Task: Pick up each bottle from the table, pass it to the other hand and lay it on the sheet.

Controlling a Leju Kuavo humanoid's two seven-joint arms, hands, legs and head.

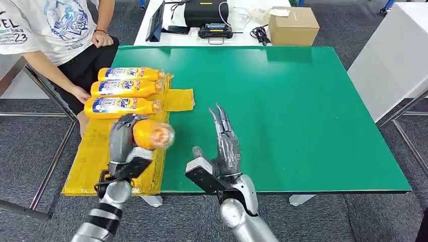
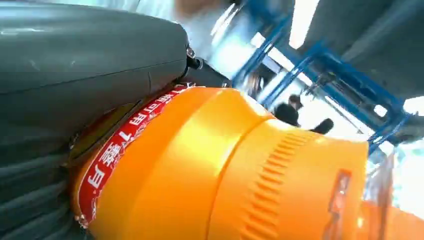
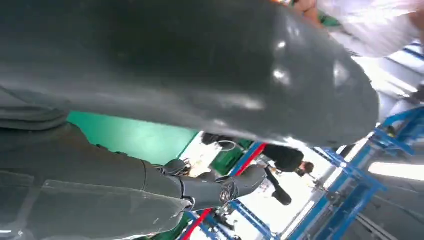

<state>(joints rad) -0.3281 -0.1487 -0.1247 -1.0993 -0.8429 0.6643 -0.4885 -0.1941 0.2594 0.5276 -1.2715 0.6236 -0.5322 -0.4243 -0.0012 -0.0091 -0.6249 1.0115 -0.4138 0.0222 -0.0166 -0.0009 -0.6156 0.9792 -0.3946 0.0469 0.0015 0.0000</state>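
Grasping an orange bottle (image 1: 151, 135) in the left hand (image 1: 123, 143), raised over the yellow sheet (image 1: 93, 161) at the counter (image 1: 303, 111) edge, cap end toward the camera, probably to be laid beside three bottles (image 1: 123, 97) already lined up there in a row. Right hand (image 1: 222, 151) released, fingers spread above the green surface, likely just clear of a handover.

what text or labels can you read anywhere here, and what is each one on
"Tide": on the blue labels of the three orange bottles lying on the yellow sheet.
"23": on the white t-shirt of the seated person; the letters above it are cut off.
Red band with white Chinese characters: on the orange bottle that the left hand grips, too skewed to read surely.
Smaller label print: blurred.
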